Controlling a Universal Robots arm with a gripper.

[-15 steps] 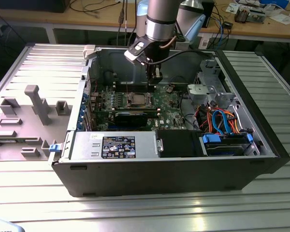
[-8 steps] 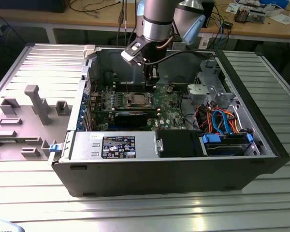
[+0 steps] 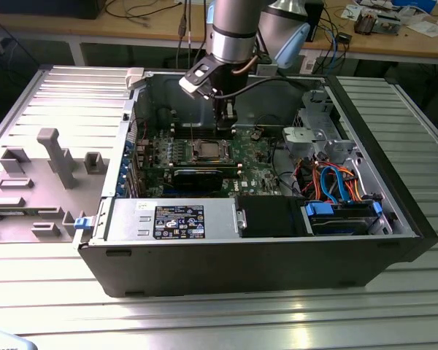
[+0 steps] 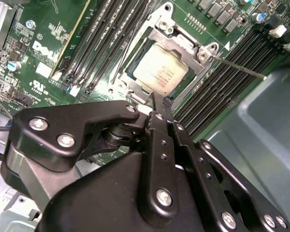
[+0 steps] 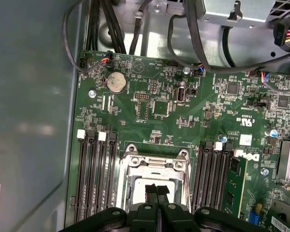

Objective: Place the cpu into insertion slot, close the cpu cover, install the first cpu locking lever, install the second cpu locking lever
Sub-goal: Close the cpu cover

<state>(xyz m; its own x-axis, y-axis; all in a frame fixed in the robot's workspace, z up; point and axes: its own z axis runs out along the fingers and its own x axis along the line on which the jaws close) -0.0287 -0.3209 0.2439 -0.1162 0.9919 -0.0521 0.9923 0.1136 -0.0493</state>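
Now — gripper (image 5: 157, 189) fingers pinched together over chip (image 4: 159, 72) in socket (image 4: 203, 53) — computer case (image 3: 263, 259) on ribbed metal table (image 3: 204, 321) — cluttered workbench (image 3: 394, 45) behind.

An electronics lab: cable-strewn wooden workbench (image 3: 394, 45) behind an opened computer case (image 3: 241, 264).

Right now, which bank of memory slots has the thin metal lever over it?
The bank beside the grey case wall: the lever crosses its slots, while nothing crosses the other bank.

Ribbed metal table (image 3: 204, 321), wooden workbench (image 3: 73, 29) (cable-strewn) behind
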